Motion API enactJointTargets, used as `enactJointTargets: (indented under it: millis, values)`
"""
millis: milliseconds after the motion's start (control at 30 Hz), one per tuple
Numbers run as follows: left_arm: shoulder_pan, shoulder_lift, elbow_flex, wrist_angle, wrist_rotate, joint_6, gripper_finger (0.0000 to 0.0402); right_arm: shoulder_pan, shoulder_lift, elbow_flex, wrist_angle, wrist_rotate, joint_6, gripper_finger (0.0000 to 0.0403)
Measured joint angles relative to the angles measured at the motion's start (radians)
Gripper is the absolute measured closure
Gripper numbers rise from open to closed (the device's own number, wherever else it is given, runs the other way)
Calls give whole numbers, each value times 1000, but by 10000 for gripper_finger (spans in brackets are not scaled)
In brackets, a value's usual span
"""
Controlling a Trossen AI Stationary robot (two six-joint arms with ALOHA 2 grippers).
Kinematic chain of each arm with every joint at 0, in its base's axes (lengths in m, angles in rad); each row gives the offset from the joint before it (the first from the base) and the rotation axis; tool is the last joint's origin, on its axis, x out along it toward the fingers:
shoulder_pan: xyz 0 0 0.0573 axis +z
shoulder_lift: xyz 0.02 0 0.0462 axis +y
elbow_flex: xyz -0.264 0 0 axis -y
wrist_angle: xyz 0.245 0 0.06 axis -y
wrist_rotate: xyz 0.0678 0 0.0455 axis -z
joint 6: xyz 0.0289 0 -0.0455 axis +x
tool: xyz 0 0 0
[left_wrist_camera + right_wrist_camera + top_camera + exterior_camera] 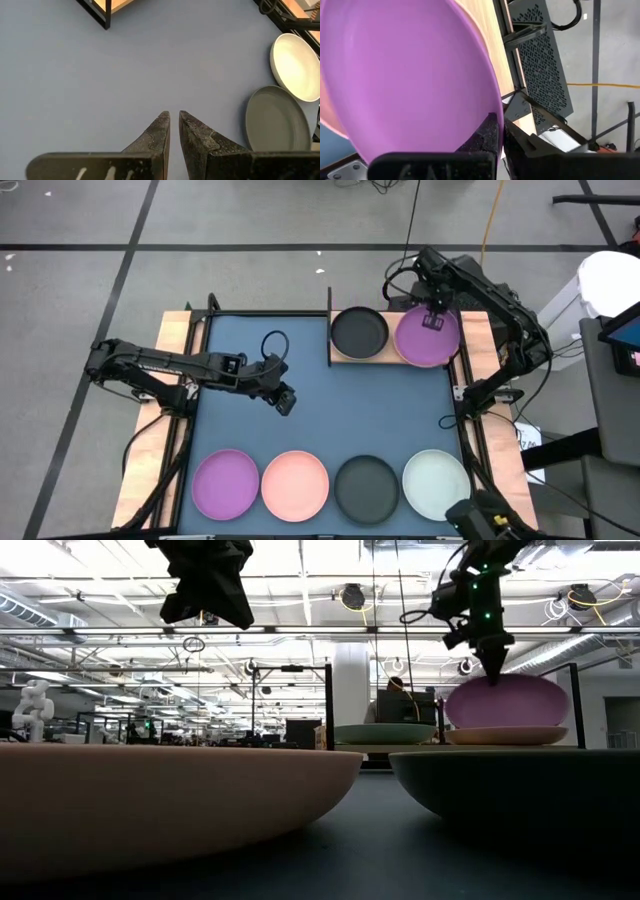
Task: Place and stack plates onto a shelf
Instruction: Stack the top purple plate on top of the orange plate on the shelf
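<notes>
The light-wood shelf (388,356) stands at the mat's far edge. On its left half lies a black plate (358,332); the low view shows a greenish plate (385,733) there. My right gripper (435,318) is shut on a purple plate (428,338) over the shelf's right half. That plate is tilted above a pink plate (505,736) lying flat on the shelf. My left gripper (283,398) hovers slightly open over the bare mat, left of centre, touching nothing. Along the near edge rest one purple (226,485), one pink (295,485), one black (366,487) and one mint plate (435,483). My right gripper pinches the purple plate's far rim (492,112), one finger (482,137) on the plate's inner face and one outside. The fingers come from above, pointing down (497,662). The plate hangs tilted below them, its lower edge (505,726) at the pink plate.
A thin black rail (329,325) stands upright at the shelf's left end. Wooden strips (150,450) and black frames border the blue mat (370,415) on both sides. The mat's middle is bare between the shelf and the near row of plates.
</notes>
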Motion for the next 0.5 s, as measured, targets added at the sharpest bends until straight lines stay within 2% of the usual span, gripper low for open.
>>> enactJointTargets:
  millis: [233,500]
  values:
    - [0,0,0,0,0,-3,357,0,0,-37,52,0,2,400]
    - [0,0,0,0,0,-5,357,0,0,-55,90,35,31,377]
